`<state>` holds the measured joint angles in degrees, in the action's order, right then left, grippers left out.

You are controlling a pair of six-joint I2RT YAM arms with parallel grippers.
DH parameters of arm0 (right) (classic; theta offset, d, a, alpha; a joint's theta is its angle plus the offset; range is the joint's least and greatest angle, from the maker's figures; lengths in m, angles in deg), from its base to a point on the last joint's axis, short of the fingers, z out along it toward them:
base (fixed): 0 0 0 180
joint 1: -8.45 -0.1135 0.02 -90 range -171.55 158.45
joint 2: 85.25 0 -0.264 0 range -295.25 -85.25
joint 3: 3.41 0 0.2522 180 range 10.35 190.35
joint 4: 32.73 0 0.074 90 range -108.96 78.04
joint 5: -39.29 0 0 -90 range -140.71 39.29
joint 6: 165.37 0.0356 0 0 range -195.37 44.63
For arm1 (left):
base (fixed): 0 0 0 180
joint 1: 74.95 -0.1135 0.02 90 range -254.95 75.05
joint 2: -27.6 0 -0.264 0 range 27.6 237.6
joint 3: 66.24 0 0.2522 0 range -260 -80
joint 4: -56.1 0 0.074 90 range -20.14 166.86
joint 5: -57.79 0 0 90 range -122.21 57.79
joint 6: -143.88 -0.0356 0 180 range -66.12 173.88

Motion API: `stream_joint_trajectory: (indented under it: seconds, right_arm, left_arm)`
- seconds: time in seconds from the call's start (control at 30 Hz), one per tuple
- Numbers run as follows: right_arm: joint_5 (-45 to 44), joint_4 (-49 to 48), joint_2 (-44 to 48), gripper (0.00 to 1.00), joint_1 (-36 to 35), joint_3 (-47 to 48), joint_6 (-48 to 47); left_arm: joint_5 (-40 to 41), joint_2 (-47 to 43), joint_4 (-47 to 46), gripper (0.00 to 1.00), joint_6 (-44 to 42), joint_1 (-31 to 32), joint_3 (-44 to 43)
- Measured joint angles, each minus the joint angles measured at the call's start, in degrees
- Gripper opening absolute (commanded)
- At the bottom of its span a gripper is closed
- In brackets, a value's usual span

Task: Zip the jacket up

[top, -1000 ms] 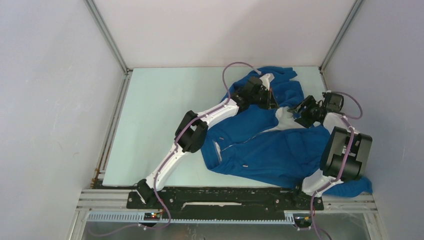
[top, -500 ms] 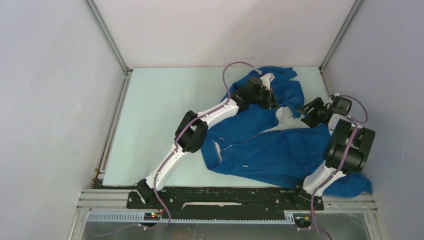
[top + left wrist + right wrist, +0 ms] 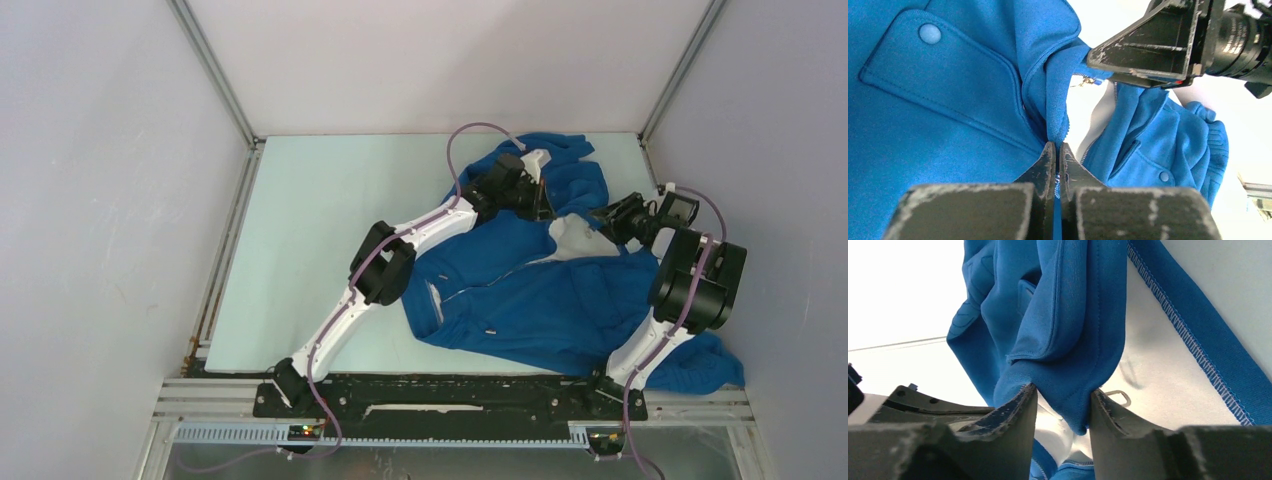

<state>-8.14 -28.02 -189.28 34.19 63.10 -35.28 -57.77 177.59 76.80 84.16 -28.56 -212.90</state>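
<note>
The royal-blue jacket (image 3: 540,300) lies crumpled on the right half of the table with pale lining (image 3: 572,240) showing near its collar. My left gripper (image 3: 545,205) reaches to the far middle and is shut on the jacket's front zipper edge (image 3: 1058,125). In the left wrist view the jaws (image 3: 1057,150) pinch a thin blue strip, and a small metal zipper pull (image 3: 1088,81) hangs close to the right gripper's fingers (image 3: 1148,45). My right gripper (image 3: 603,213) points left, close to the left one. Its jaws (image 3: 1063,397) are narrowly apart, closing around a thick blue fold (image 3: 1073,340).
The pale green table top (image 3: 330,230) lies left of the jacket. Grey walls stand on the left, right and far sides, with a black rail (image 3: 450,395) along the near edge. One sleeve (image 3: 705,372) drapes at the near right corner. A snap (image 3: 929,33) sits on a pocket flap.
The right arm's elbow has swung right and up, and its gripper has shifted slightly right and farther back with the fold. The left arm has not moved.
</note>
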Motion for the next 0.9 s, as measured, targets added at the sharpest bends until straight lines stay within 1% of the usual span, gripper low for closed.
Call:
stream_joint_trajectory:
  seconds: [0.07, 0.13, 0.17, 0.2, 0.33, 0.47, 0.5, 0.6, 0.7, 0.77, 0.83, 0.87, 0.9]
  right_arm:
    - [0.26, -0.74, 0.00, 0.28, 0.00, 0.00, 0.26]
    - [0.61, -1.27, 0.00, 0.14, 0.04, 0.00, 0.44]
    - [0.85, -1.36, 0.00, 0.03, 0.15, 0.02, 0.48]
    - [1.16, -1.07, 0.00, 0.00, 0.22, 0.17, 0.33]
    - [2.51, 5.09, -0.13, 0.00, 0.11, 4.48, -1.57]
    - [3.78, 16.11, -1.07, 0.00, -1.25, 14.03, -6.49]
    - [3.87, 20.46, -1.92, 0.00, -2.19, 17.75, -8.39]
    - [5.03, 29.27, -5.07, 0.00, -4.33, 26.03, -13.55]
    - [7.76, 35.45, -9.20, 0.00, -5.18, 32.54, -18.14]
    - [9.68, 40.04, -12.41, 0.00, -5.27, 36.46, -21.38]
    - [11.28, 44.85, -16.02, 0.00, -5.57, 40.98, -25.03]
    - [11.78, 47.04, -17.94, 0.00, -5.97, 43.67, -27.10]
    - [12.24, 49.48, -19.80, 0.00, -6.23, 46.69, -29.22]
  left_arm:
    - [0.33, -0.02, 0.92, 0.00, -1.09, 0.00, 0.02]
    - [0.59, -0.13, 1.84, 0.00, -2.12, 0.00, 0.04]
    - [0.79, -0.28, 2.47, 0.00, -2.51, 0.00, 0.04]
    - [0.94, -0.46, 2.97, 0.00, -2.91, 0.00, 0.09]
    - [1.51, -2.12, 5.07, 0.00, -3.87, 0.02, 0.87]
    - [1.73, -6.86, 4.94, 0.00, -3.78, 0.15, 6.67]
    - [1.73, -8.04, 4.48, 0.00, -3.67, 0.24, 8.20]
    - [1.95, -10.56, 4.00, 0.02, -3.30, 0.66, 11.21]
    - [2.10, -10.82, 4.55, 0.09, -3.30, 0.87, 11.28]
    - [2.34, -10.82, 5.16, 0.19, -3.37, 1.07, 11.30]
    - [2.05, -10.91, 6.78, 0.36, -3.50, 1.27, 11.30]
    - [1.46, -10.93, 8.04, 0.46, -3.82, 1.40, 11.30]
    - [1.09, -10.95, 9.22, 0.54, -4.46, 1.55, 11.26]
